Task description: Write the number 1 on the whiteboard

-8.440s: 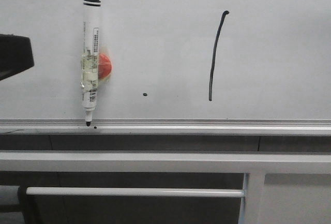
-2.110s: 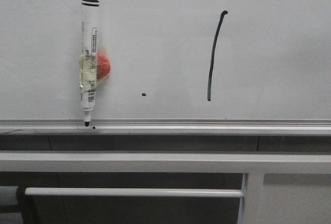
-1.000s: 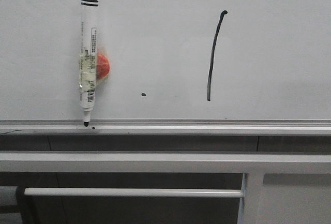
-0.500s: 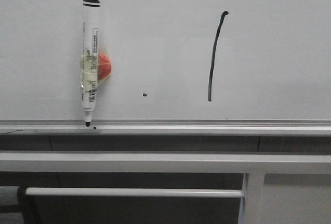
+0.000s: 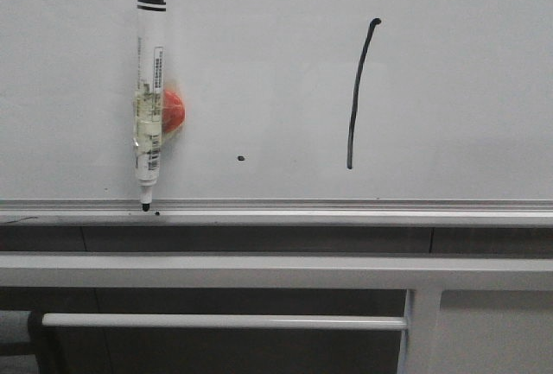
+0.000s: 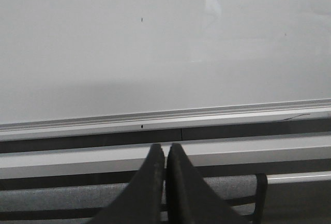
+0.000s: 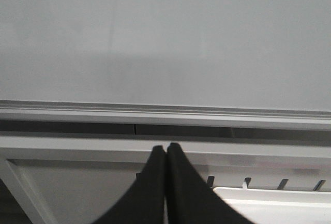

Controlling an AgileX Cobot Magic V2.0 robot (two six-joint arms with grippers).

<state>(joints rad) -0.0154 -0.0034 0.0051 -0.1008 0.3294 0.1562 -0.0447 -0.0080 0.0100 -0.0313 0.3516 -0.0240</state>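
Observation:
The whiteboard fills the front view, with a silver rail along its bottom. On it stands the number 1, a thin black, slightly curved stroke right of centre. A white marker hangs upright at the left, taped to a red magnet, its tip down on the rail. Neither gripper shows in the front view. My left gripper is shut with nothing in it, back from the board. The right gripper is likewise shut and empty, facing the board.
A small black dot sits on the board between marker and stroke. Grey metal bars and a thinner rail run below the board. A white tray edge lies low in the right wrist view.
A dark arm part at the left edge several seconds ago has left the front view. Over the last second nothing moved beyond slight camera jitter.

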